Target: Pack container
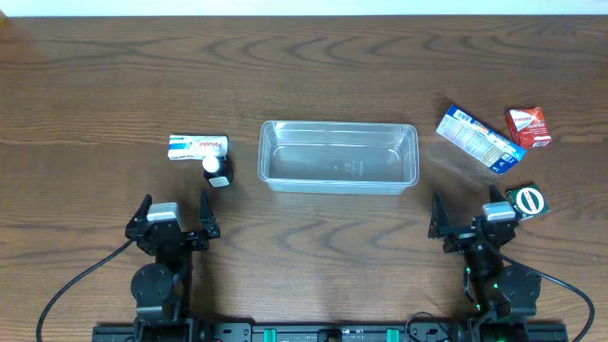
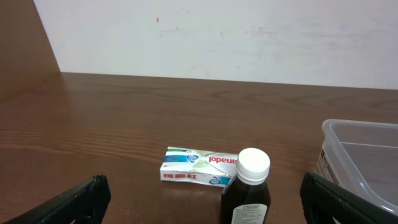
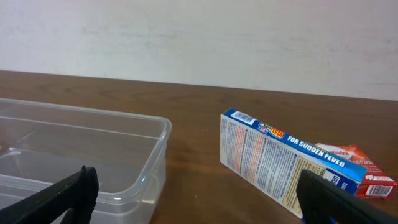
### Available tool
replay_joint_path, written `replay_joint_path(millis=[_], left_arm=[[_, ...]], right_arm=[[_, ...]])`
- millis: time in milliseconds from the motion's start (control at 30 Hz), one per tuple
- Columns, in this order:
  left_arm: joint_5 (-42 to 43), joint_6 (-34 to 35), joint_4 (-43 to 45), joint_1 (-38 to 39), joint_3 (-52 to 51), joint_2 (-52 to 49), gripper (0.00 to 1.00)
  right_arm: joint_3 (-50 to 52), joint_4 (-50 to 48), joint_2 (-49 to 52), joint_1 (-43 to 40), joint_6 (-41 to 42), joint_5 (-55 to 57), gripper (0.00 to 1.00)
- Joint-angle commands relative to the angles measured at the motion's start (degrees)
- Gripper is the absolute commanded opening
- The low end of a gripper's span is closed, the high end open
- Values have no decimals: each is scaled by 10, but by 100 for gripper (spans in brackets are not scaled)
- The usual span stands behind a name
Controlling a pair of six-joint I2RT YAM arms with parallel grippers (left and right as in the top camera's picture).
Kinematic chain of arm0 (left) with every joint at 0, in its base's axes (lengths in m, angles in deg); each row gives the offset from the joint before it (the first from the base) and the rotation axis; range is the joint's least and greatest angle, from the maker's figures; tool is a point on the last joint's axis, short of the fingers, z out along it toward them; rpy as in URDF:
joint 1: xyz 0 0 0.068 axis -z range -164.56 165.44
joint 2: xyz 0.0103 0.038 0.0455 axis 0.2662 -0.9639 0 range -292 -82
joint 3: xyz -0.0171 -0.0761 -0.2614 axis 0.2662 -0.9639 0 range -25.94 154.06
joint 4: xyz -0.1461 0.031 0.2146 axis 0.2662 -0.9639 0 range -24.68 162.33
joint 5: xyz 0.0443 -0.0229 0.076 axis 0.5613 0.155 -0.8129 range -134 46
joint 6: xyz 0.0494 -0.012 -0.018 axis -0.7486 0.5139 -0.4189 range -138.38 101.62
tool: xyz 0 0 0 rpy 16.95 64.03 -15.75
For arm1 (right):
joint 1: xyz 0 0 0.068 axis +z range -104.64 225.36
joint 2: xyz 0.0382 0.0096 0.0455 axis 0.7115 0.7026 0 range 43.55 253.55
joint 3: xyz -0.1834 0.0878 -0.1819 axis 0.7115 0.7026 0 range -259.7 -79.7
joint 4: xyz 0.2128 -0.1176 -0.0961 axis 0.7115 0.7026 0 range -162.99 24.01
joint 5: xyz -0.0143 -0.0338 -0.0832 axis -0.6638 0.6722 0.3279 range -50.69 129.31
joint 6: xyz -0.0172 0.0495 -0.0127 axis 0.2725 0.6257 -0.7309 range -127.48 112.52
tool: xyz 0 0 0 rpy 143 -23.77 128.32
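Sitting upright near the middle of the wooden counter [image 1: 304, 66], the clear container [image 1: 339, 157] has its open top facing up and its long sides running left to right, between the two arms and a little beyond them. The left tool [image 1: 174, 211] is spread wide and holds nothing; ahead of it a dark bottle [image 1: 218, 171] with a white cap stands just beside a white Panadol box [image 1: 199, 146] lying flat, both to the left of the container. The right tool [image 1: 467, 211] is likewise spread wide and empty. To the container's right a blue box [image 1: 480, 139] lies at a slant, a red box [image 1: 528, 127] just beyond it, and a square green item [image 1: 526, 200] lies near the right tool.
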Motion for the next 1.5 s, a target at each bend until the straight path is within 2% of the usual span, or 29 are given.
replay_joint_path(millis=[0,733,867,1000,1133,1300,1467], left_arm=[[-3,1,-15,2,-15,4,98],[-3,1,-15,2,-15,4,98],[-3,1,-15,2,-15,4,98],[-3,1,-15,2,-15,4,98],[-3,1,-15,2,-15,4,98],[-3,1,-15,2,-15,4,98],[-3,1,-15,2,-15,4,98]], right_arm=[[1,3,-4,5,-2,2,99],[1,2,-4,5,-9,23,99],[1,-25,-4,5,-9,38,99],[-3,-94,-4,3,-22,47,99],[-46,-112,7,-12,-9,73,99],[-162,-69,115,-40,-8,68,99],[-336,-5,315,-59,3,30,99]])
